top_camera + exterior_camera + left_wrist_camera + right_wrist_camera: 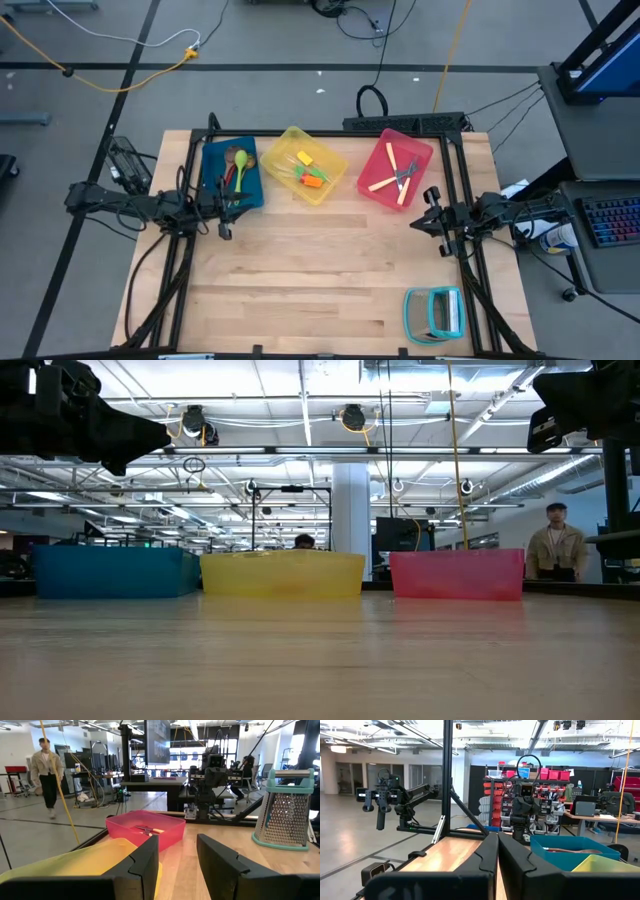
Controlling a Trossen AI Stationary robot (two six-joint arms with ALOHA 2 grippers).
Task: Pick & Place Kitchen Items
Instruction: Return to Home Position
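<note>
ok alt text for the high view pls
Wooden table from above: blue bin, yellow bin and pink bin lined along its far edge, each holding utensils. A teal grater stands near-right. The left gripper and right gripper hover at opposite sides.

No text, label, brand, number or sign can be read in any view. The keyboard (610, 220) at three o'clock from the table shows keys too small to make out, and the big screen (159, 740) and the red shelf bins (555, 774) out in the room give no legible mark either.
</note>
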